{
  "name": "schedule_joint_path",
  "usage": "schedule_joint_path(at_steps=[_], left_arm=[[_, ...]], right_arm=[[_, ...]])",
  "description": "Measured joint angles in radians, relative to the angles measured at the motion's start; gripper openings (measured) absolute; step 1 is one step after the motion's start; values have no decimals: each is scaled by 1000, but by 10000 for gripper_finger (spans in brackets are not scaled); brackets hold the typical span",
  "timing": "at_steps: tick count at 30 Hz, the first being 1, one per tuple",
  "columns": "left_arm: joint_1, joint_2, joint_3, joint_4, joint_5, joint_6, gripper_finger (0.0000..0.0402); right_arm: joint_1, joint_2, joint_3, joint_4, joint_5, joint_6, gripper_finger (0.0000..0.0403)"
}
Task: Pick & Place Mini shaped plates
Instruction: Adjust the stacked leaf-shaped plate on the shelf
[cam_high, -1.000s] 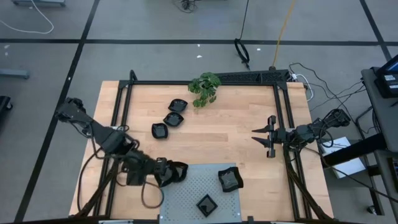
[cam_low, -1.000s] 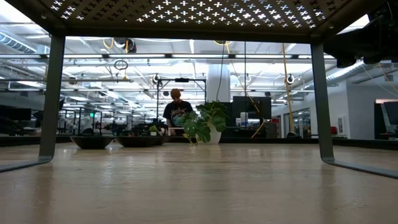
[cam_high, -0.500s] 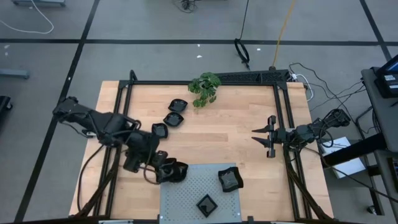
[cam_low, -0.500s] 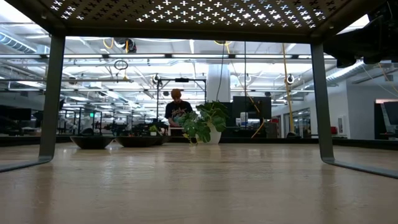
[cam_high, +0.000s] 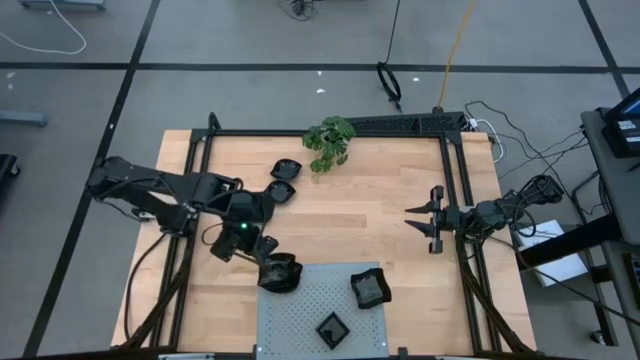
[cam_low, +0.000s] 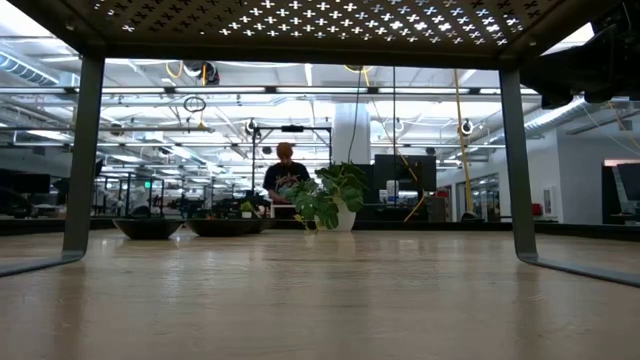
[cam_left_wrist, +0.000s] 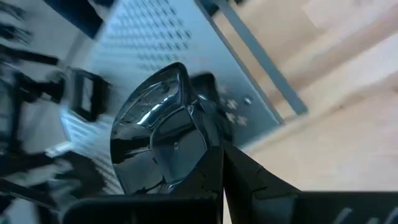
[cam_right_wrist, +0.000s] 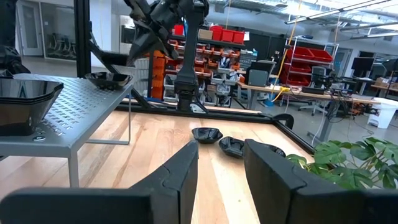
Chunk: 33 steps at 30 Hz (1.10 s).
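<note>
My left gripper (cam_high: 268, 262) is shut on a glossy black mini plate (cam_high: 281, 273) at the far left corner of the grey perforated panel (cam_high: 300, 305). The right wrist view shows this plate (cam_right_wrist: 109, 78) low over the panel's top. Three more plates (cam_high: 370, 288) (cam_high: 331, 327) lie on the panel. Others (cam_high: 286, 169) (cam_high: 279, 191) rest on the wooden table near the plant (cam_high: 329, 140); my left arm covers a third. My right gripper (cam_high: 424, 224) stands open and level at the table's right side, with nothing between its fingers. My left gripper pinches the plate by its rim (cam_left_wrist: 210, 152) between its two fingers. The fingers (cam_left_wrist: 249, 180) slant down at the table's near left side. The plate sits tilted in the left wrist view, over the panel's corner; whether it touches the panel I cannot tell.
The panel stands on legs (cam_low: 82, 160) above the table at the near edge. A black frame (cam_high: 330, 133) runs round the table. Bare wood lies between the plates and my right gripper. A person (cam_low: 284, 175) shows far behind the table.
My left arm has swung toward the table's far edge and right, and its wrist has rolled. The held plate has stayed by the panel's far left corner, shifting only slightly toward the table's far edge. My right arm has kept still.
</note>
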<state>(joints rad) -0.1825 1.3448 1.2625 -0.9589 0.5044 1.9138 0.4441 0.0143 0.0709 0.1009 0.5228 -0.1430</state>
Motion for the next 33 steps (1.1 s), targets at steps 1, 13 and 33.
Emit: schedule_joint_path(at_steps=[1,13,33], left_arm=[[8,2,-7,20,23,17,1],[25,71,-26,57,112,112,1],[58,124,-26,72,129,36,2]], right_arm=[[0,0,0,0,0,0,118],[0,0,0,0,0,0,118],[0,0,0,0,0,0,118]])
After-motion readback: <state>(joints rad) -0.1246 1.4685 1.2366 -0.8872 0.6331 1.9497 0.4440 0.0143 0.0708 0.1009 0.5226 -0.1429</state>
